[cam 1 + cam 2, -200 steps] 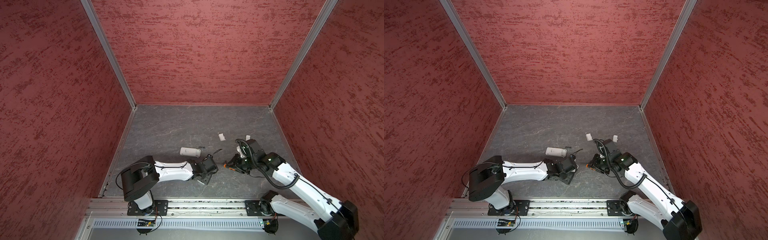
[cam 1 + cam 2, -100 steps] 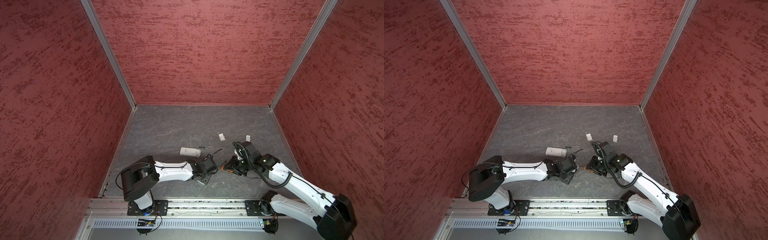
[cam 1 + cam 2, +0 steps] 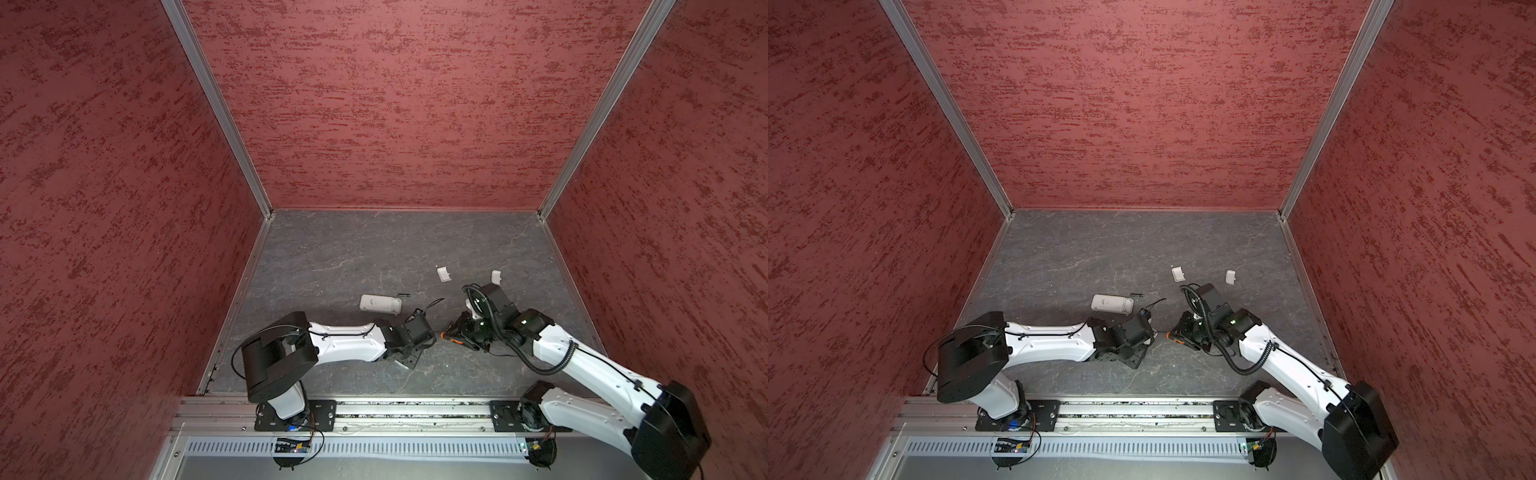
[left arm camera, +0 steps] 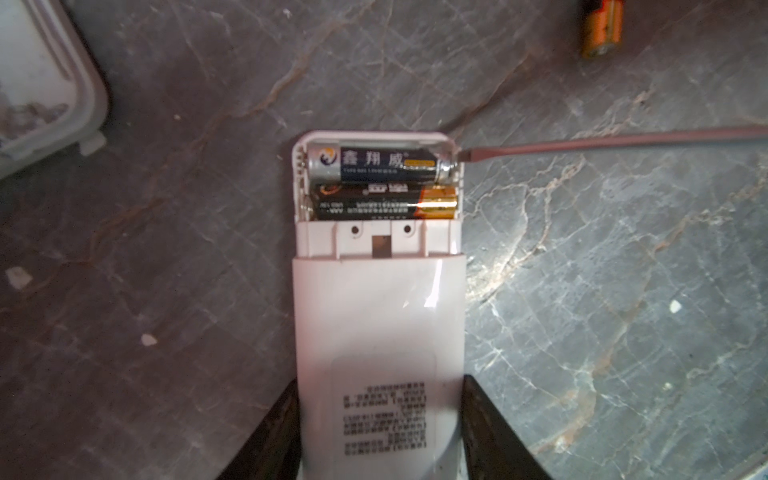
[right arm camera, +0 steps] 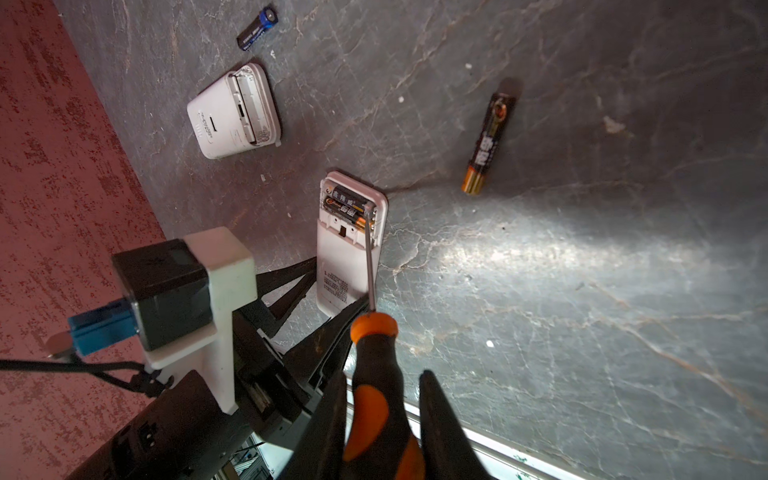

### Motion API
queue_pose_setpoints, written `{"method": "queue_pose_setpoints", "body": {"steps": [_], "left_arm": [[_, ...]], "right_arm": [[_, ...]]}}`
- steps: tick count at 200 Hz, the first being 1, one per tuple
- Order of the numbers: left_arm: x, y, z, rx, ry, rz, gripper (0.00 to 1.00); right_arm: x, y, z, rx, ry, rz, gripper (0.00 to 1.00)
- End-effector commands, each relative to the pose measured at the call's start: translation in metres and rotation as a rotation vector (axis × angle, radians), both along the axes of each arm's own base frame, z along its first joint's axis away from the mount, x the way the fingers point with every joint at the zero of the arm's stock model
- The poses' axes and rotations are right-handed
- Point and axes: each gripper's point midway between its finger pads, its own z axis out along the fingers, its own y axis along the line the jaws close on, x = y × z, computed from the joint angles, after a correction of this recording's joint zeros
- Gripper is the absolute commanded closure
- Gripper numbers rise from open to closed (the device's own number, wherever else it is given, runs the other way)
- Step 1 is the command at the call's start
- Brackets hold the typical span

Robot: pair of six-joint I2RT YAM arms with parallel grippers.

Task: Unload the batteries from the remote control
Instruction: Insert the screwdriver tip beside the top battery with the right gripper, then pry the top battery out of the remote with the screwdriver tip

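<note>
Batteries look about half unloaded. Two sit side by side in the open compartment of the white plastic remote control (image 4: 378, 316): a silver-and-blue battery (image 4: 380, 162) and a black-and-gold battery (image 4: 386, 203). The left gripper (image 4: 379, 384) clamps this remote. The right gripper (image 5: 382, 374) is closed on the orange-and-black-handled screwdriver (image 5: 374, 332), its tip at the silver-and-blue battery's end. In a top view, an empty second white remote (image 3: 380, 304) lies at ten o'clock from the left gripper, a loose dark battery (image 3: 404, 295) at its three o'clock. Another loose gold-ended battery (image 5: 488, 137) lies apart.
</note>
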Motion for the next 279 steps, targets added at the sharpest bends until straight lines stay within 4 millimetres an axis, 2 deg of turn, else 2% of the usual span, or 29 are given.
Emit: {"method": "queue_pose_setpoints", "body": {"steps": [1,164,229,279], "left_arm": [[-0.025,0.028,-0.038,0.116,0.121,-0.015,0.47],[-0.025,0.025,-0.036,0.111,0.121,-0.019,0.49],[-0.024,0.021,-0.037,0.108,0.116,-0.038,0.5],[-0.025,0.017,-0.039,0.092,0.115,-0.073,0.51]], "right_arm": [[0.002,0.004,-0.001,0.021,-0.003,-0.012,1.0],[-0.002,0.003,-0.008,0.012,0.019,-0.01,1.0],[0.0,0.009,-0.009,0.026,0.022,0.01,1.0],[0.005,0.018,0.0,0.073,-0.009,0.028,1.0]]}}
